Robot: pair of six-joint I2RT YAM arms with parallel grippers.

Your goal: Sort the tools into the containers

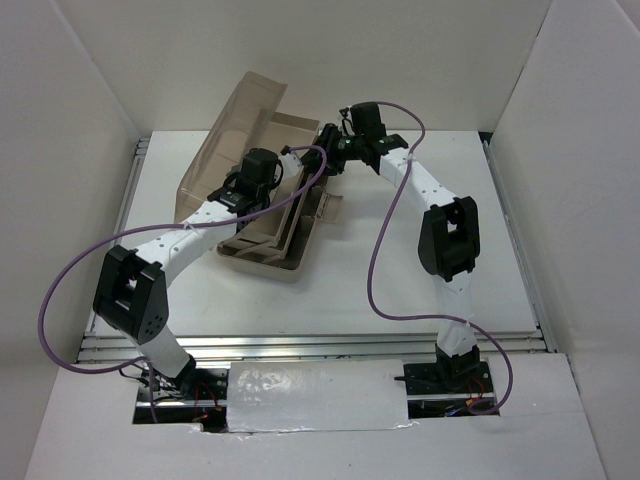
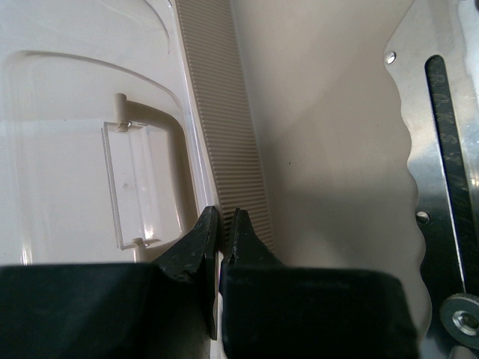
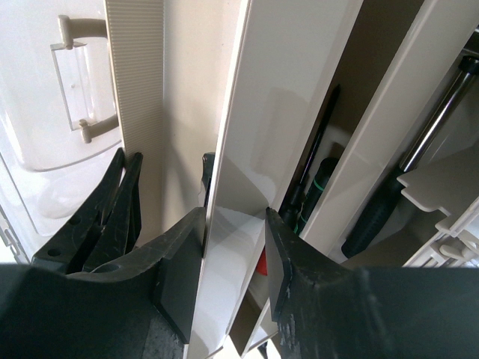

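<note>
White walls (image 1: 580, 150) close in a white table (image 1: 400, 270), with metal rails (image 1: 300, 345) along its near edge and a shiny sheet (image 1: 315, 395) lying between the two arm bases. Purple cables (image 1: 385, 260) loop off both arms. A beige toolbox (image 1: 265, 262) sits left of centre on the table, its brownish see-through lid (image 1: 235, 110) thrown open toward the back left corner, and both arms reach into it.

The left gripper (image 2: 222, 233) is clenched on the lid, its fingertips pinching a thin edge where a ribbed beige band (image 2: 224, 112) runs beside the pale handle (image 2: 168, 131). A silver utility knife lies against a beige wall at the right of that wrist view.

The right gripper (image 3: 233, 243) straddles the upright wall of a pale tray (image 3: 277, 90), one finger on each side; whether the fingers press on it cannot be told. Just beyond that wall, a green-handled screwdriver (image 3: 323, 176) stands in a narrow slot. A black-handled screwdriver (image 3: 378, 213) lies in the next one.
</note>
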